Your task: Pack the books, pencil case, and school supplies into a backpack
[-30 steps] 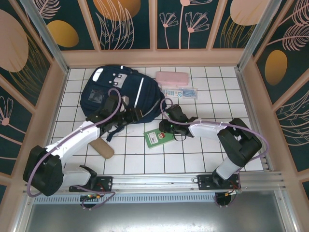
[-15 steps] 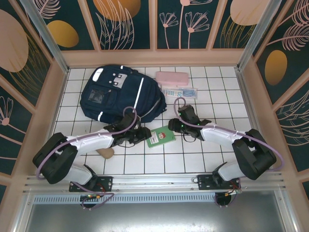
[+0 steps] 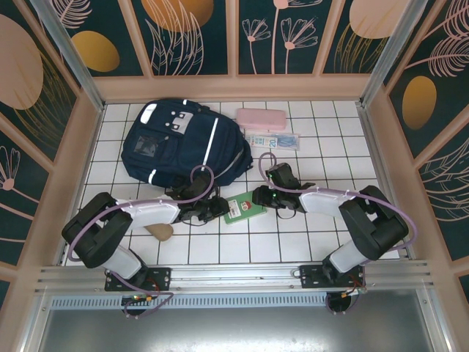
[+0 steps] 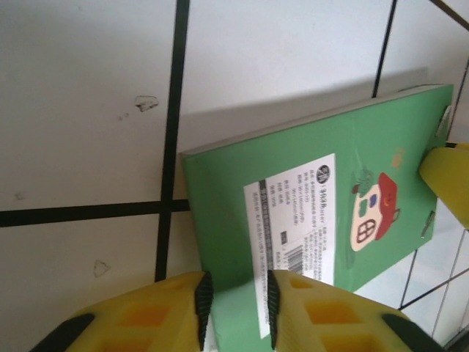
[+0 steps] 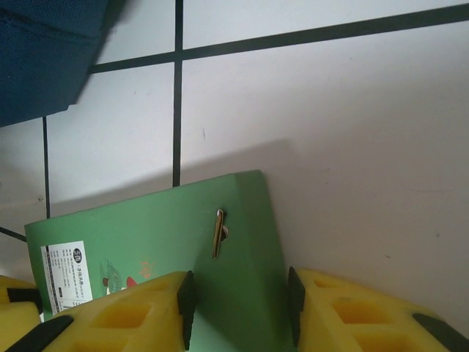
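Okay, backpack: large navy-blue fabric backpack (image 3: 183,143) lies flat just beyond the left claw (image 3: 220,207) and further from the right claw (image 3: 260,196); can't tell if the zip is open.
Packet: flat transparent printed plastic packet (image 3: 272,141) lies beyond the right claw, apart from it.
Pencil case: pink oblong pencil case (image 3: 261,117) lies just past the packet, well apart from both claws.
Book: small flat green book with a red-white house picture (image 3: 242,207) sits between the two claws, raised off the white tiles (image 3: 322,242), with a shadow under it.
Left claw: clenched on the book's edge, pads on both faces.
Right claw: grasping the opposite corner; the book fills the gap.
Risk: both grips are shallow edge pinches, so arms moving out of sync would bend the book or pull it loose. A shut zip would leave nowhere to put it.
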Available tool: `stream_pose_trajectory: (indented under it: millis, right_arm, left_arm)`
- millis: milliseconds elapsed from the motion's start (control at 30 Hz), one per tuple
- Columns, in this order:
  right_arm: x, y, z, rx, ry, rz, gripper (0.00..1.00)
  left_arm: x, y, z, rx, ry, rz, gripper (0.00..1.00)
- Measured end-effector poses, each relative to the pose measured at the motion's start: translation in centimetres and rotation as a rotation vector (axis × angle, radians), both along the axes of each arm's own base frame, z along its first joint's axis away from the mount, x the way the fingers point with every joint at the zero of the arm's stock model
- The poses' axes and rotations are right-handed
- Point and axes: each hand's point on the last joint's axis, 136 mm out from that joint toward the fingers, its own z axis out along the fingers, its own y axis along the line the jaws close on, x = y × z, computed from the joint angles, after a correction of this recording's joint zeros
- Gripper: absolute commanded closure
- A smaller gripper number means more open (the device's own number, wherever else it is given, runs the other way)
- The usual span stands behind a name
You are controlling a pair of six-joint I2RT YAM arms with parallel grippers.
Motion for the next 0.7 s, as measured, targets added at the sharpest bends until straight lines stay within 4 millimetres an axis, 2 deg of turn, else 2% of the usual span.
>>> stream_pose_trajectory:
  millis: [333, 600, 700]
  right_arm:
    - [-0.5, 0.1, 0.6, 0.089, 0.038, 0.009, 0.63]
    - [-0.1, 0.6, 4.3, 0.253, 0.01, 0.009, 0.65]
    - [-0.1, 0.8, 4.9, 0.272, -0.003, 0.031, 0.65]
  left_arm:
    - [0.0, 0.1, -0.3, 0.001, -0.002, 0.004, 0.78]
    - [0.1, 0.2, -0.3, 0.0, -0.004, 0.006, 0.77]
    - [0.0, 0.3, -0.3, 0.001, -0.003, 0.006, 0.77]
